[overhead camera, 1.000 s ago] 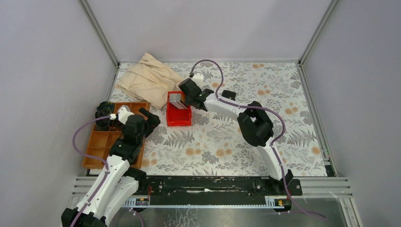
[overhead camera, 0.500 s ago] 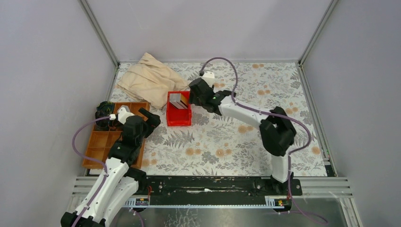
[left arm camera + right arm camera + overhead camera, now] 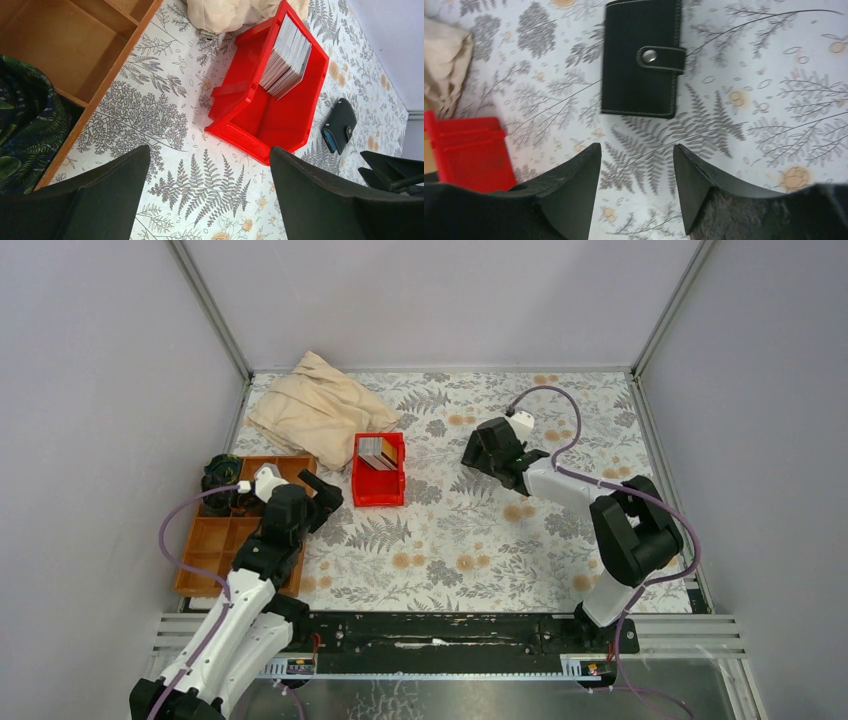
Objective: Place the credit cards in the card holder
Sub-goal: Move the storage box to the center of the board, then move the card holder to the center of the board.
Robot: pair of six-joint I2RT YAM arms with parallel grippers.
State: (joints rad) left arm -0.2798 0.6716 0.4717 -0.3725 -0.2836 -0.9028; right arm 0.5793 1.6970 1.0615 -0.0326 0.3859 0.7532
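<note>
Floral table (image 3: 450,540), one card holder (image 3: 629,75)

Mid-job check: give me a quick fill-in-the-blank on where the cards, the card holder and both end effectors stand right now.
1. The credit cards stand stacked on edge inside the ____ bin.
2. The card holder lies on the floral tablecloth with its snap clasp ____.
3. The right end effector, just short of the card holder, is open and holds ____.
4. The left end effector, beside the brown compartment tray, has its jaws ____.

Missing words: red; closed; nothing; open
</note>
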